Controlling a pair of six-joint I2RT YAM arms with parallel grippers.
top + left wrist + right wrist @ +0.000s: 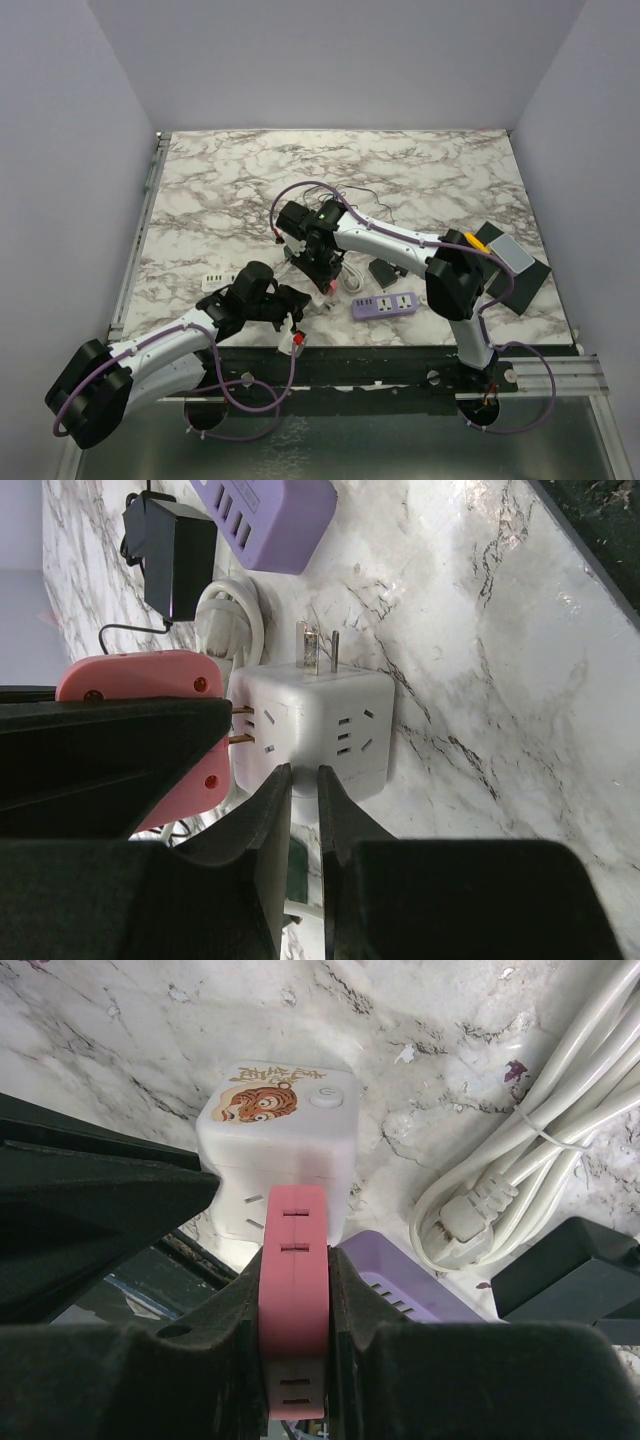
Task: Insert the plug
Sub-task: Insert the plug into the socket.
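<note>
A white cube socket (320, 730) with a tiger sticker (268, 1103) lies on the marble, its own steel prongs (320, 645) pointing away. My right gripper (293, 1255) is shut on a pink plug (293, 1300), which also shows in the left wrist view (140, 680). The plug's two brass prongs (240, 725) meet the cube's side face, with a short length of brass showing. My left gripper (305, 772) is shut with a thin gap, its tips against the cube. In the top view both grippers (293, 303) (322, 278) crowd together near the front edge and partly hide the cube.
A purple power strip (385, 304) lies just right of the grippers, with a coiled white cable (520, 1160) and a black adapter (383, 272) behind it. A white strip (215, 282) lies at the left. A grey box (510, 255) sits at the right edge.
</note>
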